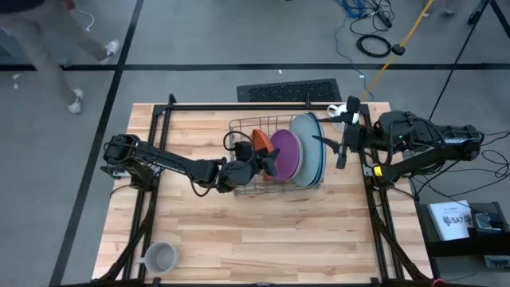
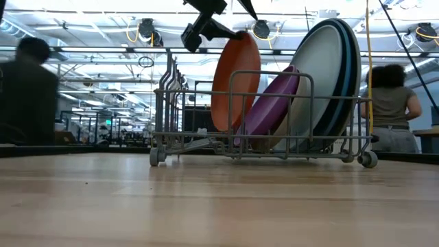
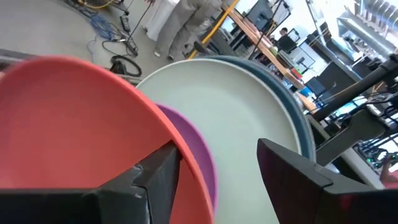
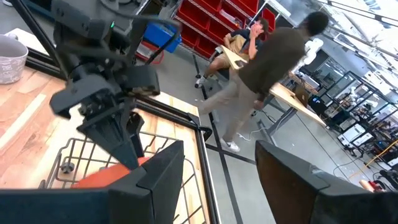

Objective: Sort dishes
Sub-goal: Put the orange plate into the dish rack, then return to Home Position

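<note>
Left tool (image 1: 256, 162) at frame centre in the high view, reaching into the wire rack (image 1: 239, 127) from the left, fingers part open. One finger (image 3: 158, 171) pressed against the rim of the orange plate (image 2: 235, 79); other finger standing clear in front of the purple plate (image 1: 284, 154). Probably a loose straddle of the orange rim rather than a firm hold, though contact on the far side not visible.

Right tool (image 1: 343, 143) at right of centre in the high view, just off the rack's right end, also part open and empty, pointing toward the stack.

Orange plate upright on edge in the rack, left of the others in the low view. Purple plate leaning right against the large grey plate (image 2: 322, 75), with dark blue plate (image 2: 354, 68) behind. Grey mug (image 1: 160, 257) at lower left of the tabletop (image 1: 263, 239), well apart.

Judged rigid, smooth, likely slippery and breakable; light enough for one tool. Best taken at the upper rim, pinched across the thin edge, then lifted straight up out of the wire slots.
</note>
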